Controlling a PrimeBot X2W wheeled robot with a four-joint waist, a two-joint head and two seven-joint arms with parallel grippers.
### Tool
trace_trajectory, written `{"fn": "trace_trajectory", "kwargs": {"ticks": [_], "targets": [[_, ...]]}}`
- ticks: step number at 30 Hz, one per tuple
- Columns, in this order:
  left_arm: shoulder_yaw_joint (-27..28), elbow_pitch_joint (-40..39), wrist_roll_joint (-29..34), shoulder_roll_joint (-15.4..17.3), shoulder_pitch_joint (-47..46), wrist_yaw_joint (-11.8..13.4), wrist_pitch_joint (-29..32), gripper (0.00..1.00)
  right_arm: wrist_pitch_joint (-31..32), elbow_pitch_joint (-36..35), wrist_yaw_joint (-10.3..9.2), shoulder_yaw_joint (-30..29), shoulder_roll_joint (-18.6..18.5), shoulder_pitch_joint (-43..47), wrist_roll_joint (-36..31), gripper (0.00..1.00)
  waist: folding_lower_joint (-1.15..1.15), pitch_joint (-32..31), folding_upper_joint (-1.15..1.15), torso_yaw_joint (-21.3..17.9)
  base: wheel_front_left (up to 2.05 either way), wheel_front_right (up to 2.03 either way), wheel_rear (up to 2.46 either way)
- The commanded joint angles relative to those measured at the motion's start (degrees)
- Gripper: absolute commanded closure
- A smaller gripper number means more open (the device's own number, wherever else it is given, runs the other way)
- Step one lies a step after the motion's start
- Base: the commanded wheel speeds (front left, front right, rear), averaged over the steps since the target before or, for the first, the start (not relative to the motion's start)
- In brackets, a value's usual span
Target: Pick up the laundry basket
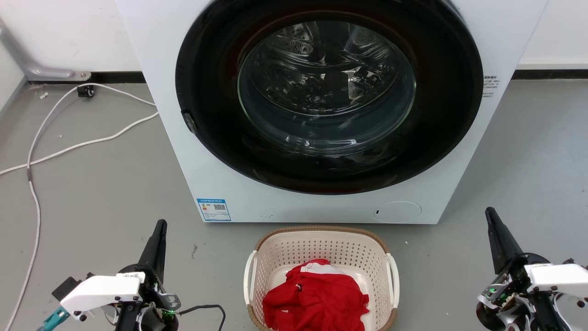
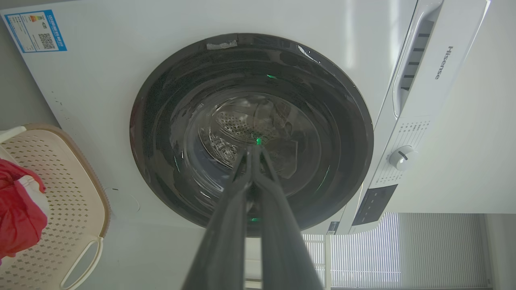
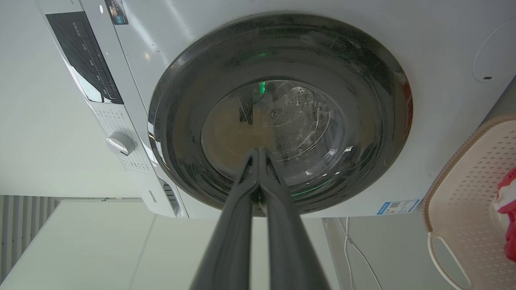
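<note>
Where the smooth grey floor [image 1: 101, 193] meets the plain white wall [image 1: 59, 32], a black skirting strip [image 1: 115, 77] runs behind a white front-loading washing machine [image 1: 183, 151]. A perforated steel drum shows through the machine's round, dark-framed glass door [image 1: 326, 87]. A small blue label [image 1: 213, 209] sits at the lower left corner of the machine's front. On the floor just before the machine's foot, near it but apart, stands the cream perforated plastic laundry basket [image 1: 321, 250]. It is rounded-rectangular, with a brown woven-look rim and white side handles. A crumpled red garment [image 1: 317, 299] lies inside it. A thin white cable [image 1: 69, 147] loops over the floor on the machine's left, toward the wall. The left end effector [image 1: 161, 224] is to the left of the basket, well apart from it, pointing toward the machine. Its two long dark fingers are pressed together on nothing, and in the left wrist view their tips [image 2: 254, 151] meet before the door. The right end effector [image 1: 489, 211] mirrors it on the basket's right, likewise pinched closed and empty.
</note>
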Motion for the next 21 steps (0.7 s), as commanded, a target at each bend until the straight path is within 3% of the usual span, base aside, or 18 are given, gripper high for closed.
{"fn": "trace_trajectory", "kwargs": {"ticks": [1, 21], "targets": [[0.2, 0.1, 0.4, 0.0, -0.6, -0.2, 0.2, 1.0, 0.2, 0.1, 0.17, -0.1, 0.1, -0.6, -0.2, 1.0, 0.0, 0.0, 0.0, 0.0, 0.0, 0.0, 0.0], [0.3, 0.1, 0.4, -0.2, -0.6, -0.2, 0.4, 1.0, 0.2, 0.1, 0.17, -0.1, 0.2, -0.6, -0.2, 1.0, 0.0, 0.0, 0.0, 0.0, 0.0, 0.0, 0.0]]}}
